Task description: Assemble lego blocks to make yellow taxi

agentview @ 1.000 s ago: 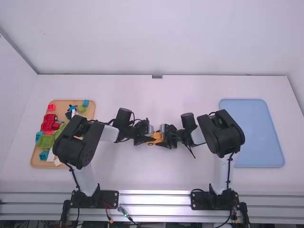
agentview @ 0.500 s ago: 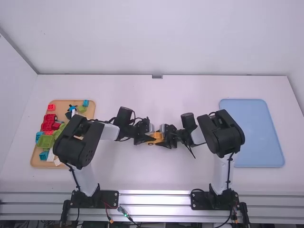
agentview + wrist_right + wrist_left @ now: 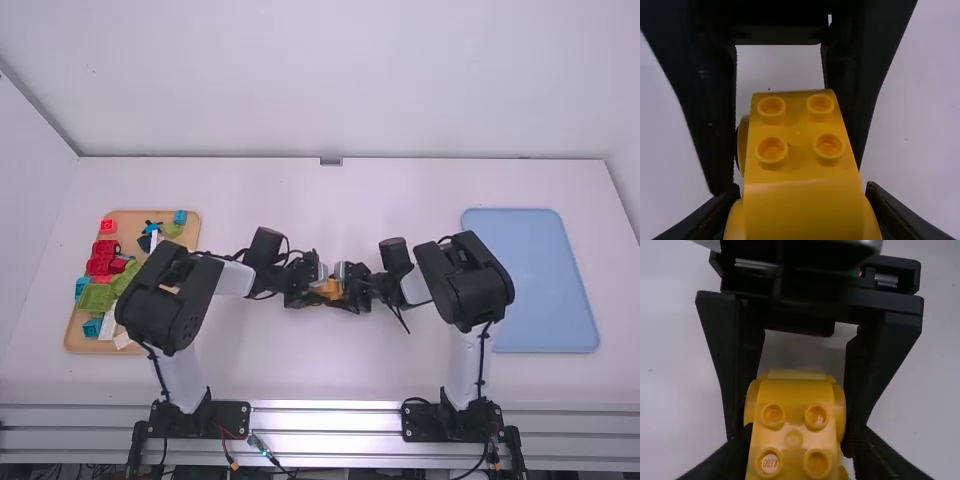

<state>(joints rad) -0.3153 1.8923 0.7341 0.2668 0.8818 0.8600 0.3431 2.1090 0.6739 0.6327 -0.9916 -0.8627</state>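
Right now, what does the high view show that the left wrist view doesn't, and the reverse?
High view: a tan tray of red, green and blue plastic blocks, and a flat light-blue tray. Left wrist view: round studs on the yellow plastic block. Both: that block between two black claws, the left and right.

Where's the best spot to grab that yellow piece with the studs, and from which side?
I'd come from the robot's right and pinch the yellow piece across its two rounded side bulges: they face opposite ways, one for each finger, leaving the studs free. The right gripper holds it there.
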